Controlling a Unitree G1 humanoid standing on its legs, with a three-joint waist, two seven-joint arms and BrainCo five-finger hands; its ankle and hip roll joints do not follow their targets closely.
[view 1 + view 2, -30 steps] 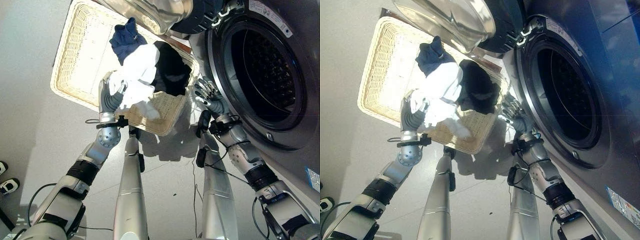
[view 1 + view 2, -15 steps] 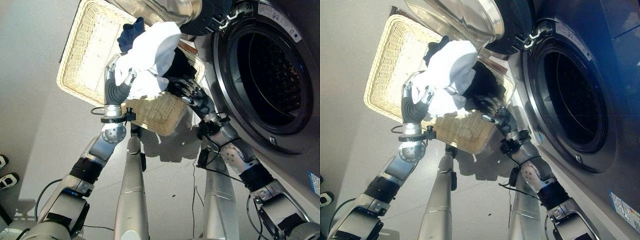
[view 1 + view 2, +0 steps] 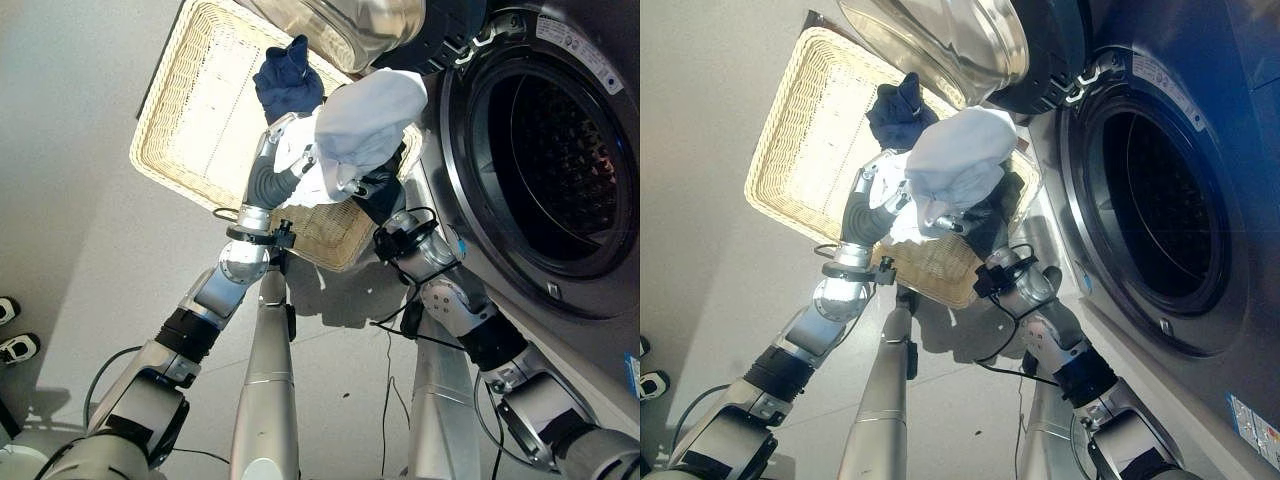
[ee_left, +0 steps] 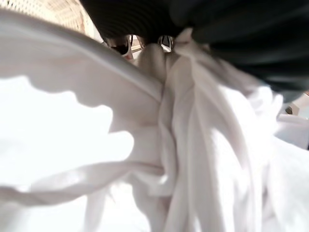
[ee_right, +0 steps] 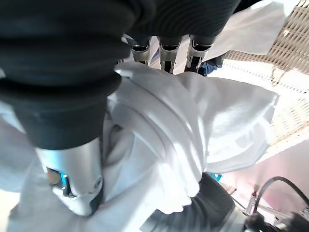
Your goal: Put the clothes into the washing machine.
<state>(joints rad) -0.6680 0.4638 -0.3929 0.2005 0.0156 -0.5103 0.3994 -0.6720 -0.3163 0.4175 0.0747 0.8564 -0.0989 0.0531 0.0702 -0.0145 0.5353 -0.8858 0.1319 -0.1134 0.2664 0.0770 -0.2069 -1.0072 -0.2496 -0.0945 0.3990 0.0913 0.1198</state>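
White garment (image 3: pixel 365 125) bunched between both hands

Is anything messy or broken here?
Nothing looks broken or spilled. The left hand lifts a white cloth beside the open right hand above the basket, where a dark blue cloth lies; the washing machine stands open.

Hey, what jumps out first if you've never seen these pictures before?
A bundle of white cloth held up by the left hand beside the open right hand, above the wicker basket. Beside it, the washing machine stands with its door open and dark drum showing. A navy garment is bunched in the basket.
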